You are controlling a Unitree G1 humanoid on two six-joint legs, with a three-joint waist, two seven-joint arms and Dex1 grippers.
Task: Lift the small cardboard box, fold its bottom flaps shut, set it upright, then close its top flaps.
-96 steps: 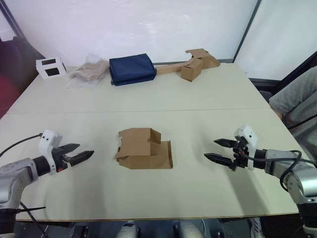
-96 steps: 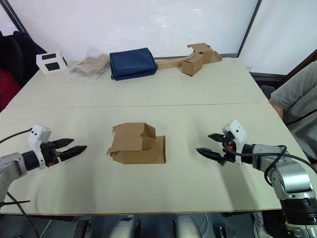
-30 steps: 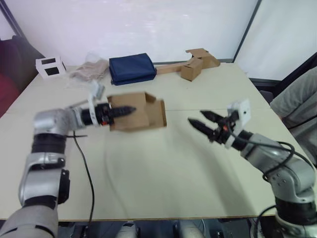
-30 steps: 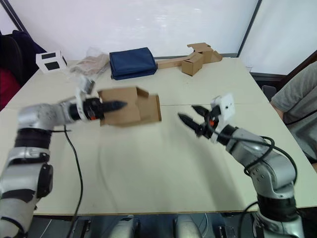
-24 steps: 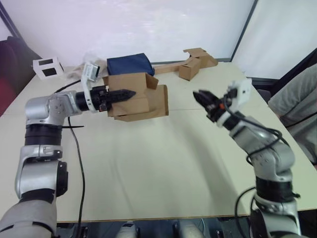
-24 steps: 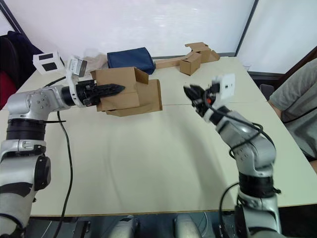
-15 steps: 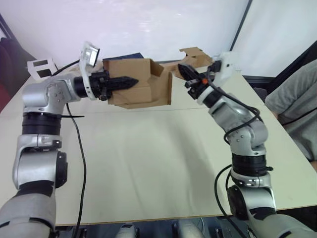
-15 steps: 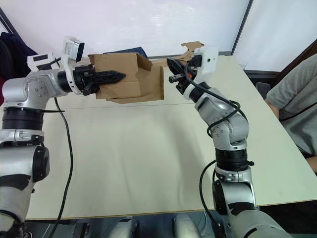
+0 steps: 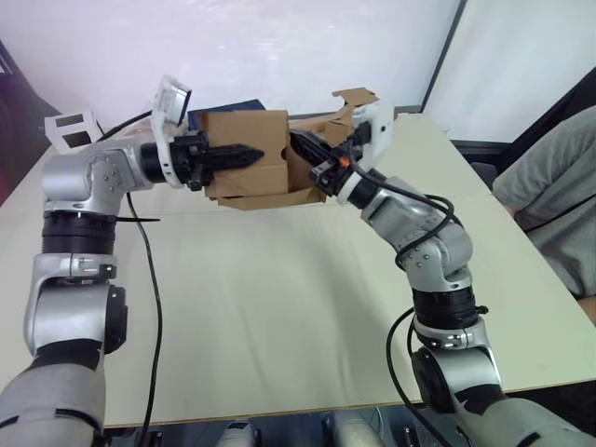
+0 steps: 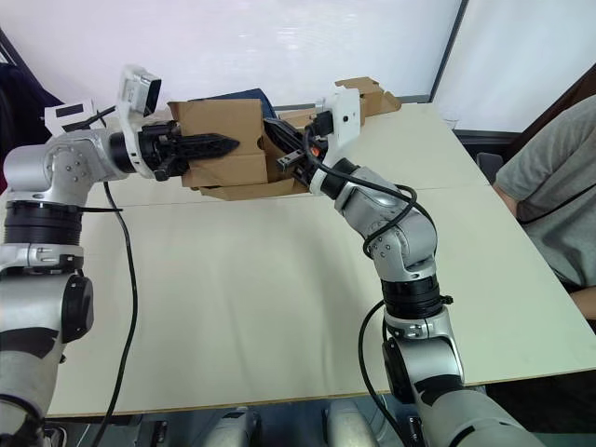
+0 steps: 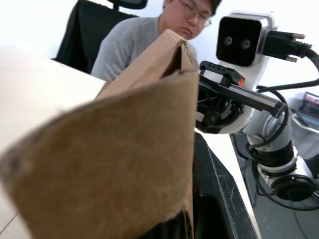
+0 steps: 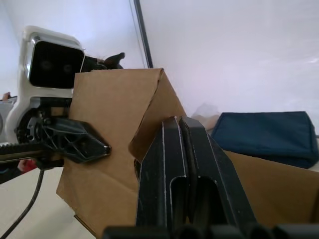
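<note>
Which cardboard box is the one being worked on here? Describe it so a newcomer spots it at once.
Above the far half of the pale table, between the two raised arms, hangs the small cardboard box. The left hand grips its wall. Unlike the brown box on a long strip behind, it is airborne.

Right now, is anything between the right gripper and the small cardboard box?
Nothing visible. The left gripper holds the small cardboard box in the air, and the right gripper, jaws shut, is already at its flaps on the open side.

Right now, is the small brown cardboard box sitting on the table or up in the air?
Up in the air: the small brown cardboard box hangs above the table, gripped by the left gripper.
</note>
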